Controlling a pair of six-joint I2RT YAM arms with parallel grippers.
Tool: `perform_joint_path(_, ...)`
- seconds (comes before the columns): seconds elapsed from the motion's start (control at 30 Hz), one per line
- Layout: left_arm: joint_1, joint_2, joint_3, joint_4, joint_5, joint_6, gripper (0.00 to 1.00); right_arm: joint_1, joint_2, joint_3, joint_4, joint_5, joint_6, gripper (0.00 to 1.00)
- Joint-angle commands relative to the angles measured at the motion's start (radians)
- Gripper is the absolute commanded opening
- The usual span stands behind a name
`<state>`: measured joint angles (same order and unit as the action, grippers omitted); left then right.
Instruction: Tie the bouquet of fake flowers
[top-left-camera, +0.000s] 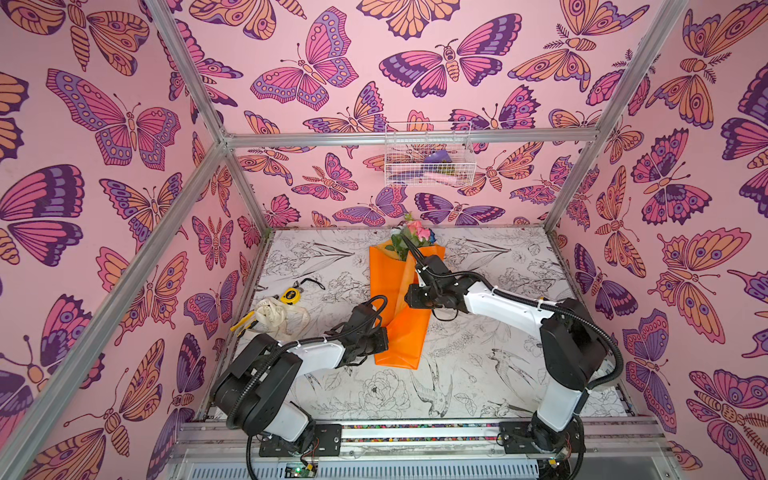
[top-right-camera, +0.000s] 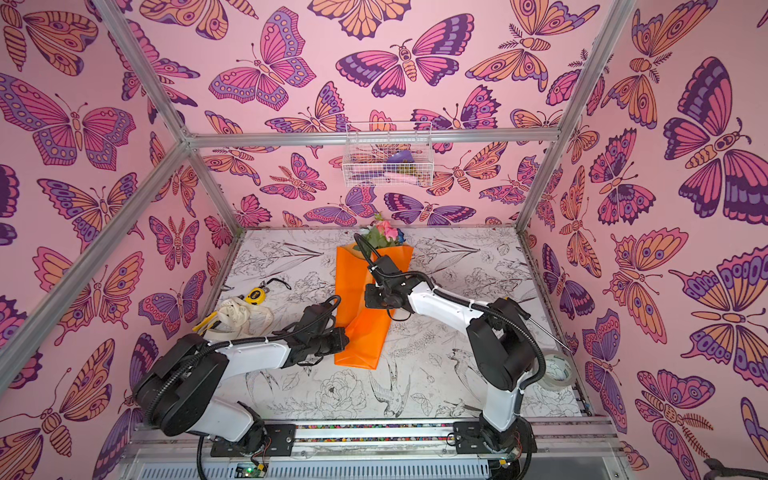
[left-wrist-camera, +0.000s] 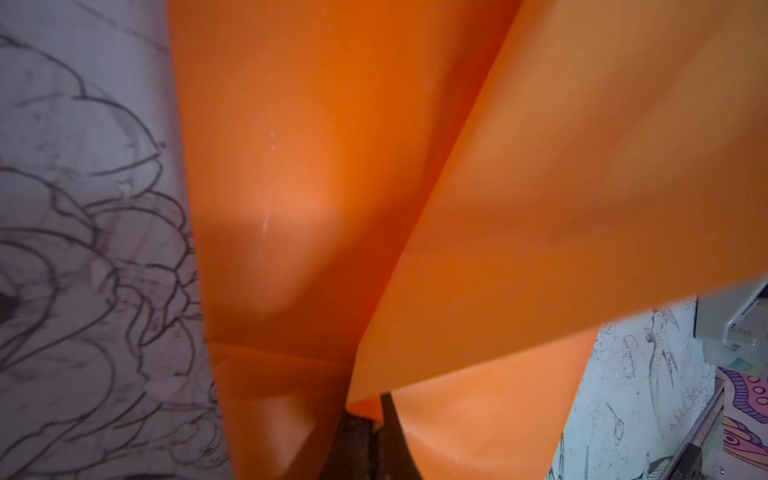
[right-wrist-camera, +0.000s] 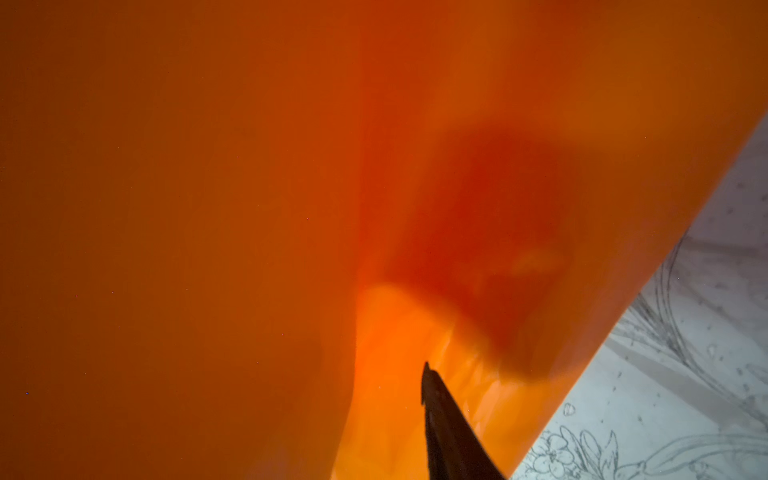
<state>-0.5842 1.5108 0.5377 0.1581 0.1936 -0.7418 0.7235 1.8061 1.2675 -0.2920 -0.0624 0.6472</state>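
The bouquet of fake flowers (top-left-camera: 415, 232) (top-right-camera: 384, 232) lies lengthwise at mid-table, its pink, white and blue blooms toward the back wall. Its orange wrapping paper (top-left-camera: 386, 286) (top-right-camera: 353, 286) is folded loosely over the stems, which are hidden. My left gripper (top-left-camera: 385, 337) (top-right-camera: 345, 336) (left-wrist-camera: 376, 415) is at the paper's lower left edge, shut on a corner of the top flap. My right gripper (top-left-camera: 409, 297) (top-right-camera: 370, 297) reaches in from the right at mid-length. In the right wrist view one dark finger (right-wrist-camera: 444, 424) shows against the paper; the sheet covers the other, and the two stand apart.
A cream ribbon bundle (top-left-camera: 276, 316) and a yellow tape measure (top-left-camera: 289, 296) lie at the table's left side. A clear tape roll (top-right-camera: 559, 370) sits by the right wall. A white wire basket (top-left-camera: 428, 160) hangs on the back wall.
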Motion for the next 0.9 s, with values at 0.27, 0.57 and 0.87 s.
perform_joint_path(0.27,0.012,0.039,-0.024,0.019,0.030,-0.014,0.00,0.005,-0.167,-0.103,0.127,-0.080,-0.012,0.58)
perform_joint_path(0.57,0.012,0.040,-0.031,0.020,0.039,-0.014,0.00,0.005,-0.314,-0.139,0.143,-0.061,-0.012,0.64)
perform_joint_path(0.87,0.011,0.034,-0.031,0.020,0.045,-0.007,0.00,0.005,-0.242,-0.163,0.085,0.025,-0.040,0.40)
